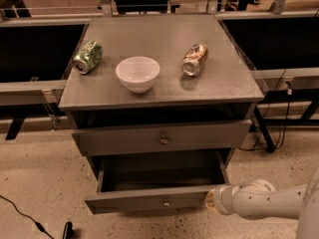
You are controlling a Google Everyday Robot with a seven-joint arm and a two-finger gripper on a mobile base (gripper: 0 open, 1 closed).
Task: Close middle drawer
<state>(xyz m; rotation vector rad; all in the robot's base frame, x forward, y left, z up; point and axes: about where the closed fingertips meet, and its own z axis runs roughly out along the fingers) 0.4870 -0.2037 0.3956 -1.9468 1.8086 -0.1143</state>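
Note:
The middle drawer [149, 201] is pulled far out below the top front, and its deep box shows empty. A small brass knob [166, 201] sits at the centre of its front. My gripper [211, 202] is at the tip of the white arm, low at the right, right against the right end of that drawer front. The arm leaves in view where the gripper meets the front.
On the grey cabinet top [164, 39] lie a green can [87, 57] at the left, a white bowl [138, 73] in the middle and a brown can [194, 59] at the right. The top drawer front [162, 138] juts out slightly. A black cable [30, 218] lies on the floor at the left.

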